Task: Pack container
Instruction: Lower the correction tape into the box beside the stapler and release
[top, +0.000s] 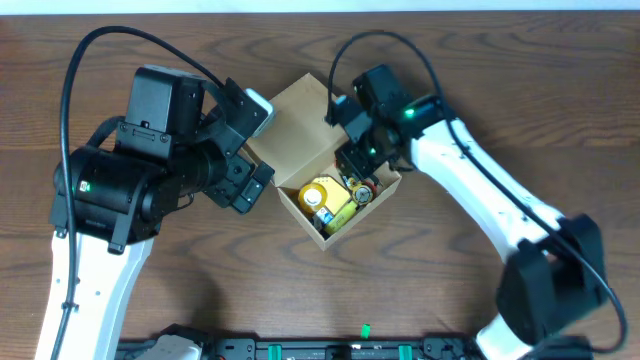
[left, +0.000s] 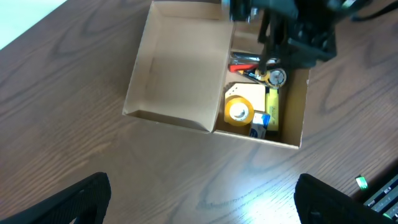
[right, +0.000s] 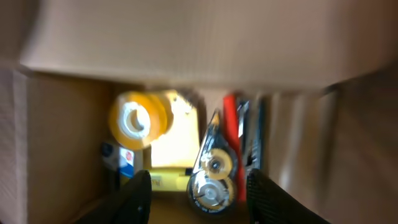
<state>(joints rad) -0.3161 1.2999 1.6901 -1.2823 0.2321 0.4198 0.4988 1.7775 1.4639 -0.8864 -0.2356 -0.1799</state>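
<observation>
My right claw (right: 199, 182) hangs low over the open container (right: 62, 137), its fingers (right: 138, 198) spread, nothing pinched. Between them, apart from both as far as the blurred wrist view tells, lies a clear correction-tape dispenser (right: 211, 171) on the container floor. Just beside it runs a red pen (right: 230, 124), with darker pens against the wall beyond. On the other side a yellow tape roll (right: 140, 118) rests on a pale square pad (right: 171, 146)

My left claw (left: 202, 180) hovers above the bench (left: 56, 118), clear of the container, fingers (left: 81, 199) spread wide and holding nothing. From there I look down on the whole box: the flap lid (left: 177, 68) lies folded back flat, bare inside, and the filled half sits next to it with the roll, the pad and the pens

From overhead the container (top: 300, 115) stands about the middle of the bench, turned corner-on to the edges, its lid pointing toward the far left corner. My right claw is over its far right side, my left claw near the lid's left edge
</observation>
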